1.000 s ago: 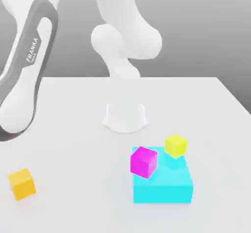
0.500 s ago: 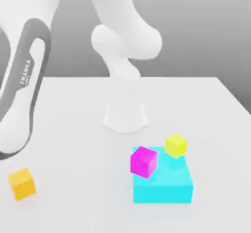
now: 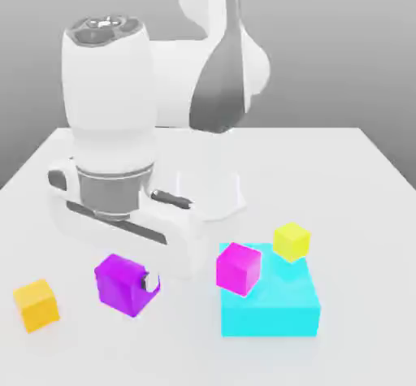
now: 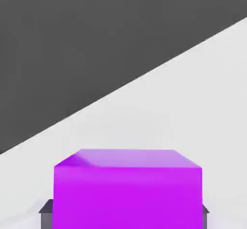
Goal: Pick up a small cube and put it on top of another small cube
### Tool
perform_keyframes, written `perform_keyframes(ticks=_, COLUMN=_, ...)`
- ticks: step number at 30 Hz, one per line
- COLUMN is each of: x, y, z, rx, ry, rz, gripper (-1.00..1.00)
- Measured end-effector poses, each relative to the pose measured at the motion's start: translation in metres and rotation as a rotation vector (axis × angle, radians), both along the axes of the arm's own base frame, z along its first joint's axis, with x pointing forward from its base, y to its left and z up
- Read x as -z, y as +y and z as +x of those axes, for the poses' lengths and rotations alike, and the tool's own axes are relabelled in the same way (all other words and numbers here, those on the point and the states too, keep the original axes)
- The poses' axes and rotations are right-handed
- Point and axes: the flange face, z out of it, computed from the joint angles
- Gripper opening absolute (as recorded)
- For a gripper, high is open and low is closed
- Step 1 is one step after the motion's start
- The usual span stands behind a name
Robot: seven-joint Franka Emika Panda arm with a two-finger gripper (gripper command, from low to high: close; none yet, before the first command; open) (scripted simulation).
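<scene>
the small violet-purple cube [image 3: 123,284] sits tilted between the gripper's [image 3: 134,285] fingers, which are closed on its sides. in the exterior view it lies between the orange cube [image 3: 36,304] and the magenta-pink cube [image 3: 239,268], apart from both.

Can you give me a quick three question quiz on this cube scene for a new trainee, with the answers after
1. True or false: the tool is shut on the violet cube.
2. Which cube sits nearest the violet cube in the exterior view? A) yellow cube B) orange cube C) pink cube
3. Fill in: the pink cube and the yellow cube show against the ____ block.

Key:
1. True; in the hand view the violet cube sits between the dark fingers.
2. B; the orange cube lies just to the exterior view's left of it.
3. Cyan; the cyan block is the largest piece on the white table.
</scene>
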Motion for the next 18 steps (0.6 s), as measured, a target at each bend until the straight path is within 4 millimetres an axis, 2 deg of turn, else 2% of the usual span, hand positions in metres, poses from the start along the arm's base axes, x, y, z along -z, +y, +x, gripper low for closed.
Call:
perform_keyframes(ticks=5, x=-0.011, y=0.053, z=-0.052, rx=-0.327, ry=0.002, rz=0.006, gripper=-1.0)
perform_keyframes(ticks=9, x=-0.013, y=0.092, z=-0.098, rx=-0.605, ry=0.002, rz=0.013, gripper=-1.0)
perform_keyframes(ticks=14, x=0.036, y=0.1, z=-0.108, rx=-0.673, ry=0.003, rz=0.013, gripper=-1.0)
perform_keyframes(ticks=15, x=0.047, y=0.1, z=-0.109, rx=-0.674, ry=0.003, rz=0.012, gripper=1.0)
perform_keyframes(ticks=18, x=0.047, y=0.1, z=-0.109, rx=-0.674, ry=0.003, rz=0.012, gripper=1.0)
